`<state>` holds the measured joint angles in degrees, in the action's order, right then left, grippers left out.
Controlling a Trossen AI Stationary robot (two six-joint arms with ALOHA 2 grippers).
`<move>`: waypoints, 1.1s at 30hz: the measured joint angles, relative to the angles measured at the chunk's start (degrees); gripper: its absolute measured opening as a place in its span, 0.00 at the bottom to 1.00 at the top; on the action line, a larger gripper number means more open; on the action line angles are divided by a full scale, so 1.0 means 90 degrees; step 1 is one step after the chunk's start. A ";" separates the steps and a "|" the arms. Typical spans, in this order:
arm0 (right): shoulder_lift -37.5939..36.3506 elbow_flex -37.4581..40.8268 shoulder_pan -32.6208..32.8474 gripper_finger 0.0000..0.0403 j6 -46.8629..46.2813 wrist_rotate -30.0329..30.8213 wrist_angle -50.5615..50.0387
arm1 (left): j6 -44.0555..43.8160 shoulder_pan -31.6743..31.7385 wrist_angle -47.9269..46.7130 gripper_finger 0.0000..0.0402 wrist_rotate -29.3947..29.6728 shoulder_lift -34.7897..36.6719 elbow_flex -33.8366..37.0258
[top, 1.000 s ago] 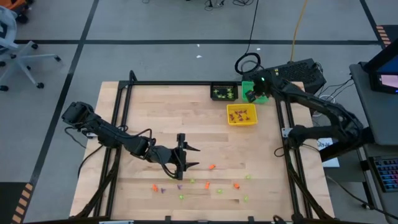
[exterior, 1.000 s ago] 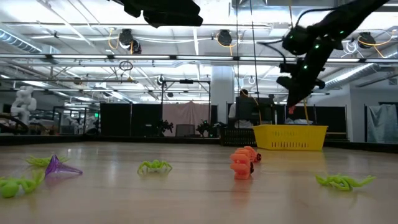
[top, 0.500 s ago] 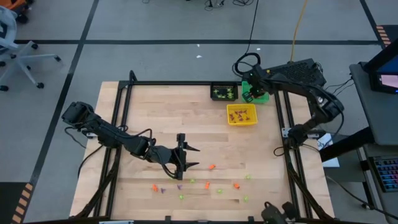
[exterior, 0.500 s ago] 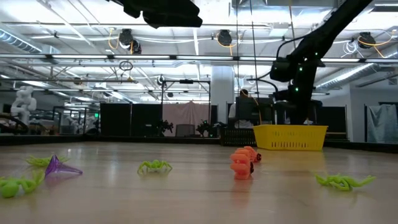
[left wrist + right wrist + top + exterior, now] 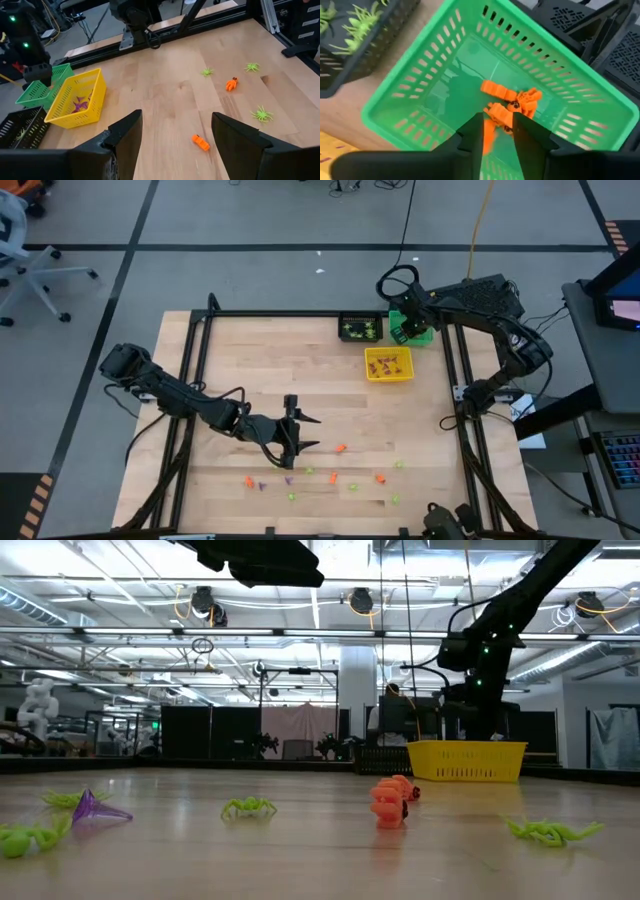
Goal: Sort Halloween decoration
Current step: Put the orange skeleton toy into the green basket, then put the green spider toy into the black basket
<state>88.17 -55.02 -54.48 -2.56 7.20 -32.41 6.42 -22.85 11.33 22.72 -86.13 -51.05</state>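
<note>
Right wrist view: right gripper (image 5: 498, 129) releasing orange trinket (image 5: 489, 134) over green bin (image 5: 420, 75).

Three bins (image 5: 388, 364) cluster upper right of the surface (image 5: 250, 360); trinkets (image 5: 340, 448) scattered lower centre. Left gripper (image 5: 303, 432) just above them; right gripper (image 5: 408, 315) over the rightmost bin.

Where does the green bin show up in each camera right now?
High view: green bin at the table's far right corner, under the right gripper.
Low view: not discernible.
Left wrist view: beside the yellow bin, rim at.
Right wrist view: fills the picture, rim at.
Shared landmark: the yellow bin.
</note>
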 joint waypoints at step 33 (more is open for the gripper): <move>-0.4840 0.0454 0.5662 0.30 -0.2097 -0.0166 -0.2221 | -0.0010 0.0000 0.0017 0.59 0.0000 0.0000 0.0000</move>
<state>44.61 -50.94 -3.52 -21.43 5.71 -52.39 6.33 -22.85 11.49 22.72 -86.13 -51.05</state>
